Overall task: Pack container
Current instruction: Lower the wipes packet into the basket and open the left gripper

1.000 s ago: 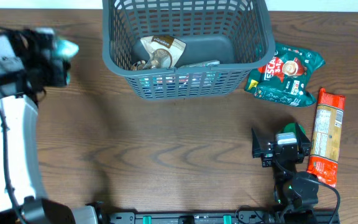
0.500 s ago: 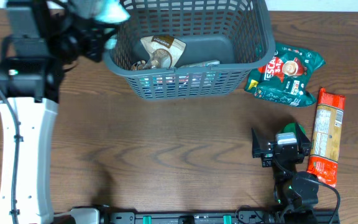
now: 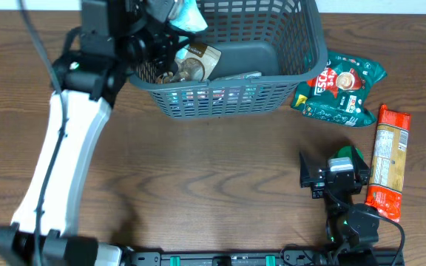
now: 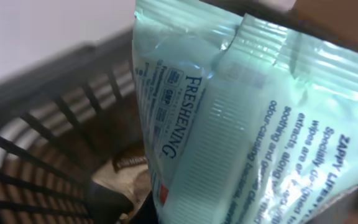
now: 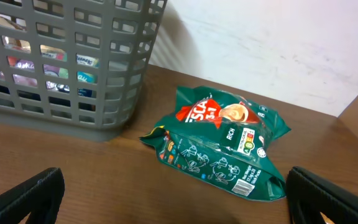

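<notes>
The container (image 3: 220, 100) stands at the far middle of the bench (image 3: 198, 185), its far rim cut off by the top of the overhead view. I note a brown packet (image 3: 194, 59) lying in its left part, and more packets show through the slots of the near wall. The left pincer (image 3: 170, 18) is over the container's left far corner, closed on a pale teal wipes packet (image 4: 241, 124). In the left wrist view that packet hangs above the lattice wall and the brown packet. A green coffee packet (image 5: 222, 146) lies on the bench just beside the container's right wall. An orange packet (image 3: 387, 162) lies nearer me, at the right edge. The right pincer (image 5: 173, 180) is low over the bench, well apart from the container, fingers spread wide and holding nothing.
</notes>
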Robot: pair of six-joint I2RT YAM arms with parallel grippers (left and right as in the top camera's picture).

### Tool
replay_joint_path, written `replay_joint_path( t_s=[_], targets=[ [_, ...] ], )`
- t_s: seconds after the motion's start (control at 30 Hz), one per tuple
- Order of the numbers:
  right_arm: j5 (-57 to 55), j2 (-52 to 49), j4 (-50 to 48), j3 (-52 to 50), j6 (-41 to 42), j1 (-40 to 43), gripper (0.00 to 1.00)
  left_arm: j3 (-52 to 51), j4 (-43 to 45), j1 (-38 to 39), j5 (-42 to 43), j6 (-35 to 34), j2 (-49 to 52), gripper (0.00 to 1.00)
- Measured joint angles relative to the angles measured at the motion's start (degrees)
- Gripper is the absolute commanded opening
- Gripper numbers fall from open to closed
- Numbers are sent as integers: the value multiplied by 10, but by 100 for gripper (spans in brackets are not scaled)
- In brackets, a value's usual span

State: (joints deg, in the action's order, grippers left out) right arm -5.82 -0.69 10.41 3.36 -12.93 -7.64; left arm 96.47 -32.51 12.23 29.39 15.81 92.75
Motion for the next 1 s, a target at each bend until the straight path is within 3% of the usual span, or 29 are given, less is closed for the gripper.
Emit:
replay_joint_path(
  t_s=[0.63, 0.67, 0.7, 0.73, 0.87, 1.0],
  targets=[
    [0, 0, 0, 0, 0, 0, 99, 0, 17, 0, -57, -62, 90, 6],
    [0, 0, 0, 0, 0, 0, 99, 0, 16, 0, -57, -63, 91, 17],
    [0, 0, 0, 0, 0, 0, 99, 0, 15, 0, -58, -62, 92, 37],
    [0, 0, 0, 0, 0, 0, 99, 0, 15, 0, -58, -64, 92, 50],
    [0, 0, 0, 0, 0, 0, 99, 0, 16, 0, -52, -65, 92, 75],
    [0, 0, 0, 0, 0, 0, 99, 0, 17, 0, -38, -69, 92, 84]
  ],
)
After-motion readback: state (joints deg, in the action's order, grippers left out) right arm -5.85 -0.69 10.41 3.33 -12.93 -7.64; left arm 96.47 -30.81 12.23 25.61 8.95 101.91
